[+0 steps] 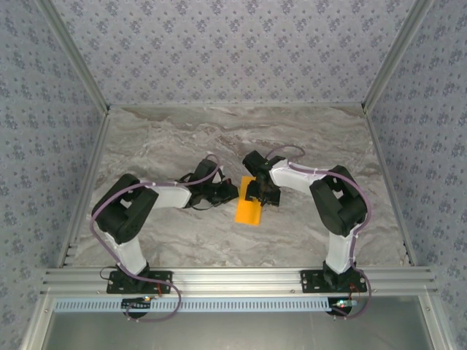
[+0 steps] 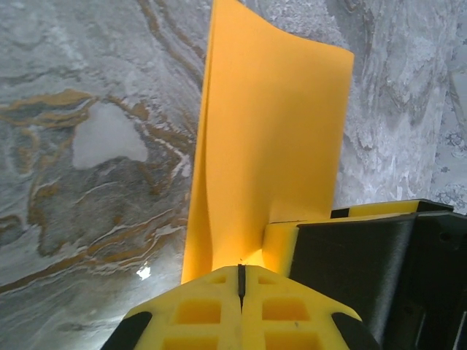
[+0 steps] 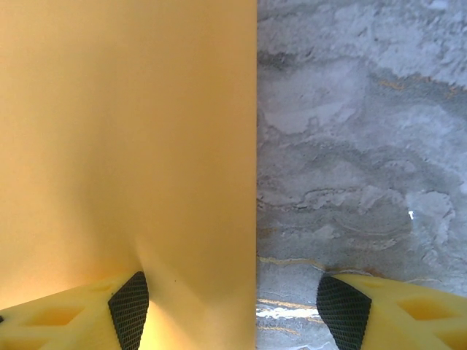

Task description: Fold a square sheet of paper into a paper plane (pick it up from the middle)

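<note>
The square sheet of paper (image 1: 247, 213) is bright orange and lies folded into a narrow rectangle at the table's middle. My left gripper (image 1: 232, 194) reaches it from the left. In the left wrist view its yellow fingertips (image 2: 241, 268) are shut, and the sheet (image 2: 270, 131) runs into them and curves up along one side. My right gripper (image 1: 260, 198) comes from the right. Its jaws (image 3: 233, 310) stand open across the sheet's straight edge, one pad over the orange paper (image 3: 128, 146), the other over bare table. A right finger (image 2: 281, 244) rests on the paper beside the left tips.
The marble-patterned tabletop (image 1: 182, 138) spreads around the paper. Patterned walls (image 1: 233, 51) enclose it at the back and both sides, with aluminium rails (image 1: 233, 277) along the near edge. Both arms' elbows (image 1: 124, 208) bend outward near the front.
</note>
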Available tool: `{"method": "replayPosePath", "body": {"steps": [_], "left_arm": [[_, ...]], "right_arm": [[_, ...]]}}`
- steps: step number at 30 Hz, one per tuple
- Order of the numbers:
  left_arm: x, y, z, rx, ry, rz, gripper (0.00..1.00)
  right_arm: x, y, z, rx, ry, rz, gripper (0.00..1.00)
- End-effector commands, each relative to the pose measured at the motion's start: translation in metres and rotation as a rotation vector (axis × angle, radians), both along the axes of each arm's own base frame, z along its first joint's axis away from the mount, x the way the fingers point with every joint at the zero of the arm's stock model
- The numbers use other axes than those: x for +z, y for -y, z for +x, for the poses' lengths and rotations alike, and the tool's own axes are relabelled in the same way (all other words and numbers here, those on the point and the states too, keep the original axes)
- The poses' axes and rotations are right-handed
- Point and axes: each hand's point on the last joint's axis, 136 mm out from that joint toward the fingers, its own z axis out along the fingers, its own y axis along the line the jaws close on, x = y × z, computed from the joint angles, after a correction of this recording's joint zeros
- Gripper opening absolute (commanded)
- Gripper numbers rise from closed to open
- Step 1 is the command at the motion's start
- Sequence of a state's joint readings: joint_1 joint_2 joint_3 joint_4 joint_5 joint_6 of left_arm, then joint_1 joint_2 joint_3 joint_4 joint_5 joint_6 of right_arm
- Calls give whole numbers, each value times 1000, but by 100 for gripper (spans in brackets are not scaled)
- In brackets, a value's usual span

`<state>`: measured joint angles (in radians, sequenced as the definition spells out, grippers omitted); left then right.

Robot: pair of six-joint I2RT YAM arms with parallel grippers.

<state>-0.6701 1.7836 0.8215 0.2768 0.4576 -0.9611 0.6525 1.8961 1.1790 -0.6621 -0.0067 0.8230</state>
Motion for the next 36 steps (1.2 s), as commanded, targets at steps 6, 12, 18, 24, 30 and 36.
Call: {"method": "replayPosePath", "body": {"steps": [6,12,18,24,30,36], "left_arm": [[3,16,0,-59,13,-13,0],[-3,18,-2,-67,-4,4,0],[-9,16,-2,-66,-15,28,0],[-12,17,-1,-64,-21,38,0],[-13,17,2,-61,-16,52,0],[-16,17,3,-61,-20,61,0]], "right_arm": [[-69,7,-40,5,-185,-35,72],[-69,7,-41,6,-183,-29,73],[-68,9,-42,-4,-179,-22,73],[-66,7,-41,-11,-171,-12,73],[-68,7,-42,-19,-177,-8,74],[-70,7,-43,-30,-184,-7,74]]}}
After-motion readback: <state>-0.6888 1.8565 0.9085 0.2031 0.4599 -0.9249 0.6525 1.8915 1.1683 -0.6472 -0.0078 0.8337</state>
